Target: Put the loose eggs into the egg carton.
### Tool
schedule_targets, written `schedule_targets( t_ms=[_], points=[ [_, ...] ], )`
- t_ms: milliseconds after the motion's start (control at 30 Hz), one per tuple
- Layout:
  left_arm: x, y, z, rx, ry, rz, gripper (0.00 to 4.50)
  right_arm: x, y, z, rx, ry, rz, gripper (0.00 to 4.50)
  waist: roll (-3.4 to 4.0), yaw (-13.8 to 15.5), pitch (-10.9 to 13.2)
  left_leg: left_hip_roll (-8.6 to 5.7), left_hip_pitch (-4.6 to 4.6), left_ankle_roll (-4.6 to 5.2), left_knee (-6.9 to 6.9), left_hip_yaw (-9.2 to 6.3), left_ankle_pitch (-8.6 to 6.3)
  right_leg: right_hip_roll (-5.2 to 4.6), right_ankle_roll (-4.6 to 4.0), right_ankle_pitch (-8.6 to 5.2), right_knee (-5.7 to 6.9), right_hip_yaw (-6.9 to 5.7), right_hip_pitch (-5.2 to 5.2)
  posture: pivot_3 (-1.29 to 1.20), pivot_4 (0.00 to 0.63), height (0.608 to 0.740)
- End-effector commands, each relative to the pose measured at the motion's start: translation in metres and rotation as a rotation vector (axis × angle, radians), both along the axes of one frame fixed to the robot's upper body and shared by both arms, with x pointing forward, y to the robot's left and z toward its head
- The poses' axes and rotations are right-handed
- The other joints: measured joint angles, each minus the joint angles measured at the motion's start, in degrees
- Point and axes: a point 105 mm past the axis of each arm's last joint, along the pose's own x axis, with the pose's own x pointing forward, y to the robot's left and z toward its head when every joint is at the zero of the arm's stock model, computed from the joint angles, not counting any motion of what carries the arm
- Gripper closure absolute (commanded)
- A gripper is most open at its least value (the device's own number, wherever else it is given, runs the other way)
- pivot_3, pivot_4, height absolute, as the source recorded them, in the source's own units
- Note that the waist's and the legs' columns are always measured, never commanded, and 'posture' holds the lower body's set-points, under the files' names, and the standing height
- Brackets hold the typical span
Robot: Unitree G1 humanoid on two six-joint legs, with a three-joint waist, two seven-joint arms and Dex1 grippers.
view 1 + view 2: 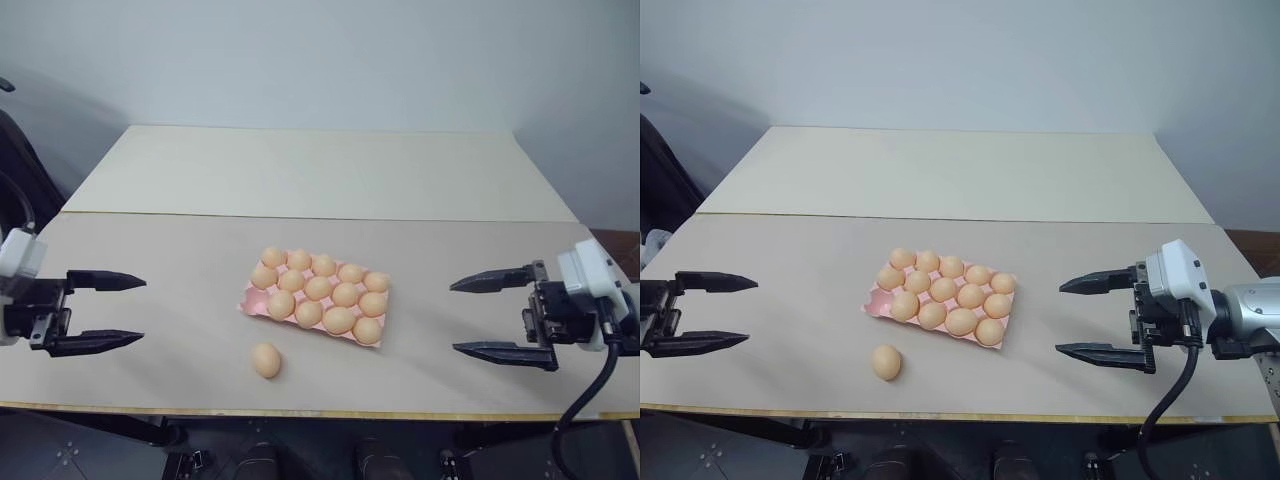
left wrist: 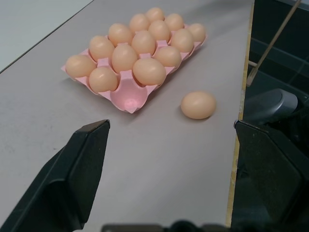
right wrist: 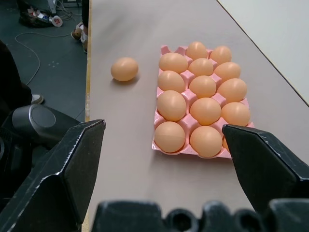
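Your left gripper [image 1: 135, 311] sits out at the left side of the table [image 1: 150, 260], jaws wide apart, nothing between them, pointing inward across the surface. Your right gripper [image 1: 462, 317] mirrors it on the right side, jaws also spread, empty, pointing inward.

Between them, mid-table, is the egg carton [image 1: 250, 300], pink, angled a bit to the table edge. Fourteen cups look filled. One cup is bare: the corner cup [image 2: 129, 99] nearest the front edge on the robot's left side, clear in the left wrist view.

One loose egg [image 1: 266, 360] is left. It lies on the table just in front of that empty corner, near the carton but not touching it, close to the front table edge.

Key relation: from the left gripper, the egg is inward and slightly toward the front edge. From the right gripper it is further off, and the carton's near-front corner sits partly in the way. The left arm looks like the nearer, cleaner reach.

Egg's long axis: it seems to run roughly front-to-back with a slight tilt in the head view; the egg is too round for certainty. If so, jaws coming in from the left would close along the long axis.

Judgement: last egg, task nearly done. You need a short carry into the near-left corner cup. Watch for the egg rolling off the front edge on contact.
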Motion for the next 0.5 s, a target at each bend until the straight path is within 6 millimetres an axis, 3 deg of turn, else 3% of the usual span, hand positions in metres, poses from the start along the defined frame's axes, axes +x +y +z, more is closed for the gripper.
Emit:
schedule_targets(
  t_ms=[33, 133, 300, 500],
  points=[
    [0.001, -0.009, 0.010, 0.009, -0.041, -0.042, 0.02, -0.002, 0.001, 0.010, -0.004, -0.035, 0.012, 0.00, 0.00, 0.0, 0.0, 0.00, 0.00, 0.00, 0.00, 0.00, 0.00, 0.00, 0.00, 0.00, 0.00, 0.00, 0.00, 0.00, 0.150, 0.740],
    [0.005, -0.030, 0.004, 0.012, -0.029, -0.137, 0.02, -0.002, 0.004, 0.010, -0.002, -0.038, 0.015, 0.00, 0.01, 0.4, 0.0, -0.01, 0.01, 0.00, 0.00, 0.00, 0.00, -0.01, 0.00, 0.00, 0.00, 0.00, 0.02, 0.00, 0.150, 0.740],
    [0.015, -0.078, -0.026, 0.088, -0.028, -0.356, 0.02, -0.003, 0.010, 0.010, 0.003, -0.045, 0.029, 0.00, 0.01, 1.0, 0.0, -0.03, -0.02, 0.00, 0.01, -0.01, 0.00, 0.01, -0.18, 0.11, 0.00, 0.02, 0.02, 0.00, 0.150, 0.740],
    [0.030, -0.115, -0.057, 0.185, -0.112, -0.545, 0.02, -0.005, 0.012, 0.013, 0.008, -0.051, 0.029, 0.00, 0.00, 1.0, 0.0, -0.05, -0.05, 0.00, 0.03, -0.01, 0.00, 0.01, -0.40, 0.25, -0.02, 0.03, 0.03, 0.00, 0.150, 0.740]
  ],
)
